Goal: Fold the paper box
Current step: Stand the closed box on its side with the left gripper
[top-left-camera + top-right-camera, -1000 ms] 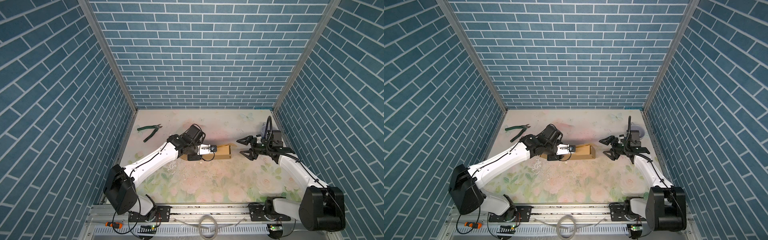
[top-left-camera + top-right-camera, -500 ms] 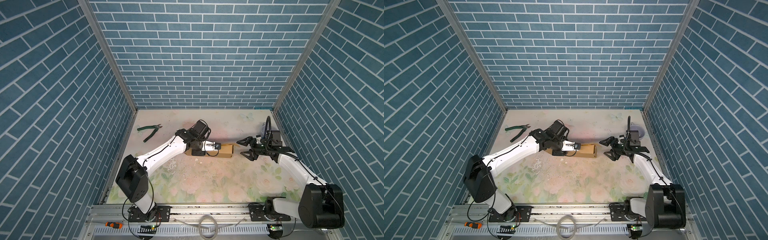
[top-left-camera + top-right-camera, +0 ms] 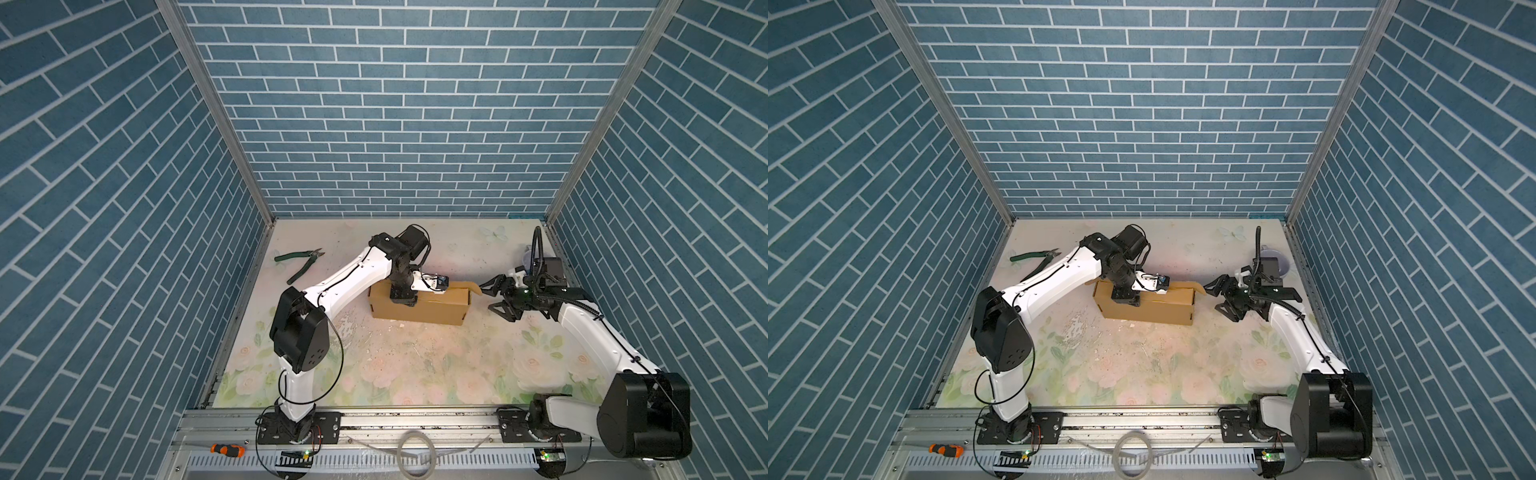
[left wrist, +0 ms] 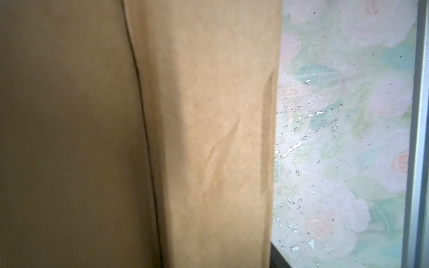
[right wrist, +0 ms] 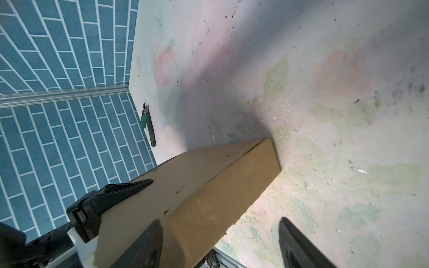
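The paper box (image 3: 419,307) (image 3: 1148,309) is a long brown cardboard box lying on the floral floor in both top views. A loose flap (image 3: 473,286) sticks out at its right end. My left gripper (image 3: 402,297) (image 3: 1124,297) rests on the box's top near its left end. The left wrist view shows cardboard and floral floor, but the jaws' state is hidden. My right gripper (image 3: 489,297) (image 3: 1212,297) (image 5: 222,243) stands open at the box's right end. One finger (image 5: 148,243) lies against the box and nothing is gripped.
Green-handled cutters (image 3: 299,266) (image 3: 1036,259) (image 5: 147,123) lie at the back left near the wall. A pale cup (image 3: 1281,259) stands at the back right behind the right arm. An orange screwdriver (image 3: 226,449) lies on the front rail. Brick walls enclose three sides.
The left arm's shoulder and elbow have swung right and risen while its gripper stayed over the box. The box and the right gripper have hardly moved.
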{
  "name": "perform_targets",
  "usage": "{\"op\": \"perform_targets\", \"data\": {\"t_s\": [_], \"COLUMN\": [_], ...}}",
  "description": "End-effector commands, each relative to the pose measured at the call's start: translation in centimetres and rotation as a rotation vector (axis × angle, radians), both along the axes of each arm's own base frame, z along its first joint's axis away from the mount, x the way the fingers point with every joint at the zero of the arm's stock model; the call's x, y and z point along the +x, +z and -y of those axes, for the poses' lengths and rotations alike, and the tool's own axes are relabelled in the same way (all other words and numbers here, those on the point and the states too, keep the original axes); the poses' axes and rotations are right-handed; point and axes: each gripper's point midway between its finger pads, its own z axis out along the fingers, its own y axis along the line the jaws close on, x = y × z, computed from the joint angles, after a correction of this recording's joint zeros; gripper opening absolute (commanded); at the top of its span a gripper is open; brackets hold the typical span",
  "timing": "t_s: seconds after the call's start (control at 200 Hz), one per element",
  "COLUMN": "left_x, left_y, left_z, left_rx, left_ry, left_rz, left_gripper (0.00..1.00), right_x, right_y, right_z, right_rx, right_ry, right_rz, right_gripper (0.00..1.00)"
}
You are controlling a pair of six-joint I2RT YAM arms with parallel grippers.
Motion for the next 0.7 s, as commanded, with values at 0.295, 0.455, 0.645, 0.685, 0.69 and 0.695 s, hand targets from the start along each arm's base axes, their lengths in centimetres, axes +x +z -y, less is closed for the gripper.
{"op": "perform_targets", "data": {"t_s": [0.295,0.455,0.645,0.685,0.69,0.695], "left_x": [0.3,0.8,1.1,1.2,1.2,1.3], "left_y": [0.1,1.1,2.0,2.2,2.3,2.3], "left_z": [-0.3,-0.3,-0.2,-0.1,-0.1,-0.1], "left_rx": [-0.005,-0.035,-0.066,-0.076,-0.077,-0.078], "left_ry": [0.036,0.04,0.045,0.045,0.045,0.045], "left_rz": [0.029,0.094,0.139,0.15,0.152,0.153], "left_gripper": [0.87,0.93,1.0,1.0,1.0,1.0], "right_x": [1.0,1.1,1.2,1.2,1.2,1.2], "right_y": [1.3,1.4,1.4,1.4,1.4,1.5], "right_z": [0.6,0.8,0.9,0.9,0.9,0.9], "right_rx": [-0.074,-0.089,-0.089,-0.09,-0.089,-0.09], "right_ry": [0.03,0.029,0.024,0.023,0.024,0.023], "right_rz": [0.08,0.089,0.094,0.096,0.094,0.095], "right_gripper": [0.79,0.79,0.79,0.79,0.79,0.79]}}
